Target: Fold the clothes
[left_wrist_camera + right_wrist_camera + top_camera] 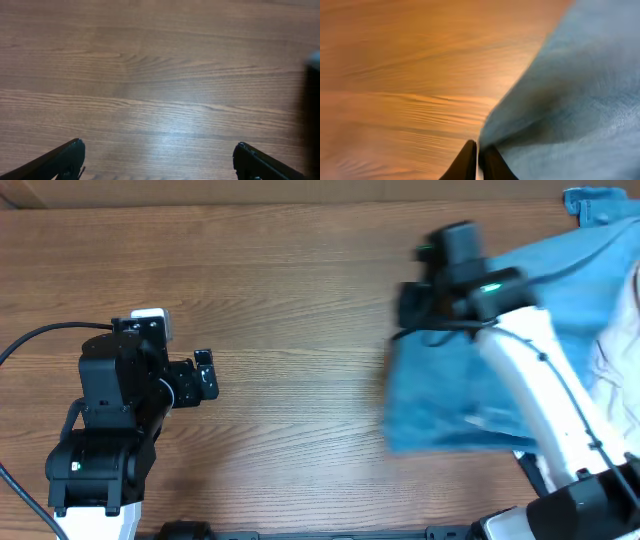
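Observation:
A light blue garment (470, 385) lies crumpled at the right of the wooden table, reaching to the far right corner. My right gripper (412, 308) sits at its left edge. In the right wrist view the fingers (479, 150) are closed together on the cloth's edge, and the blue garment (575, 100) stretches away to the right. My left gripper (205, 375) is at the left of the table, far from the garment. In the left wrist view its fingers (157, 155) are wide apart over bare wood with nothing between them.
A pale cloth (612, 355) lies beside the blue garment at the far right edge. The wooden table (290, 290) spreads between the two arms. A black cable (40, 335) runs to the left arm's base.

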